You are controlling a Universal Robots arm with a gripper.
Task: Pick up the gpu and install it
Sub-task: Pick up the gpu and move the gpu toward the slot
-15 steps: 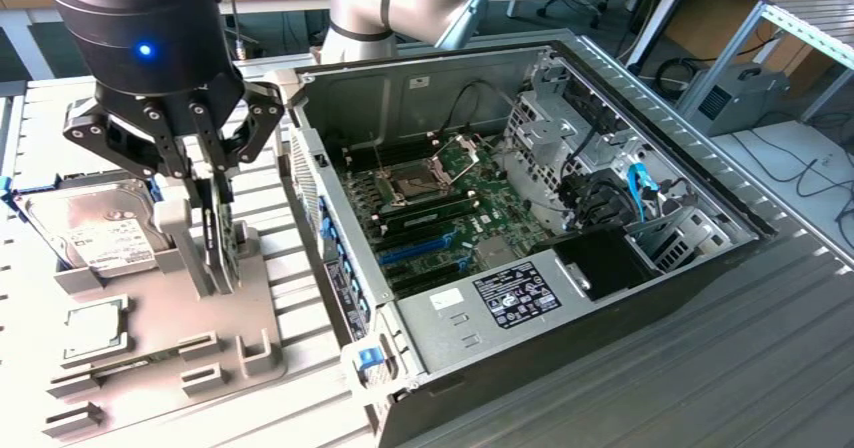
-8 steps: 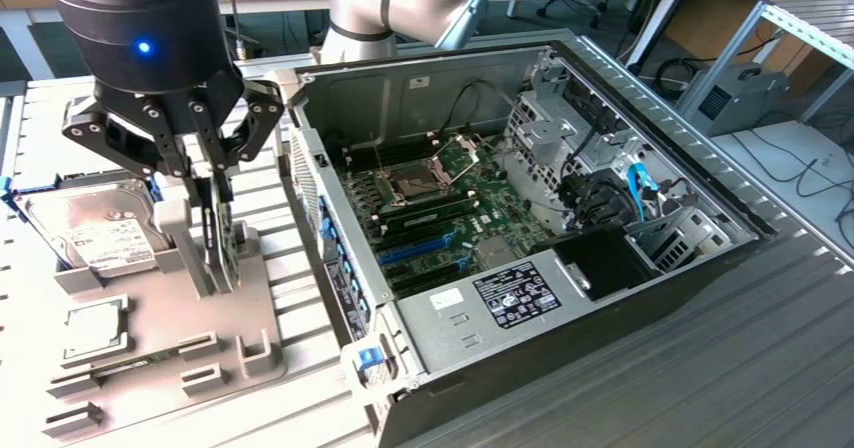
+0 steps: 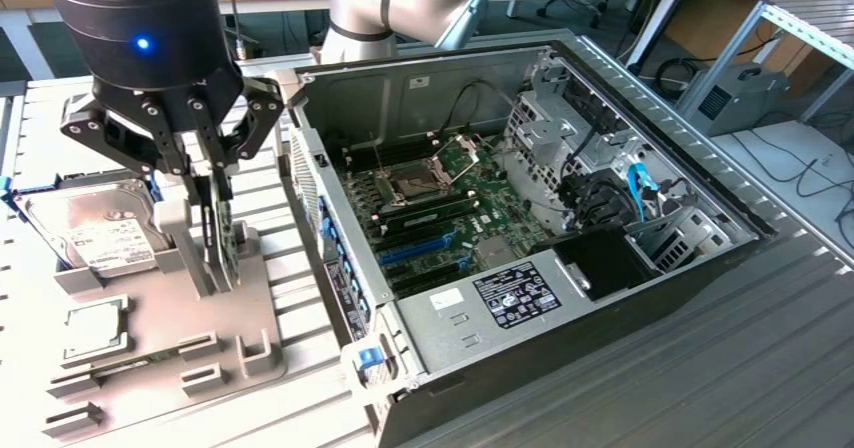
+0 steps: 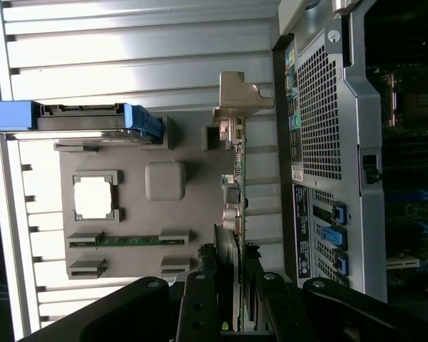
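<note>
My claw point(image 3: 208, 180) clamps the slim dark silver-bracketed gpu card point(image 4: 237, 189), upright in the grey tray point(image 4: 132, 214); likely light, stiff, fragile. Grip flat faces.

The desk point(image 3: 781, 368) is a ribbed metal top of long parallel slats. A flat grey holder plate point(image 3: 160, 313) point(image 3: 218, 273) lies directly on it, right beneath the gripper. An open computer case point(image 3: 601, 343) lies on its side on the same slats, just beside the gripper and close along one edge of the plate, its open face turned up.
</note>
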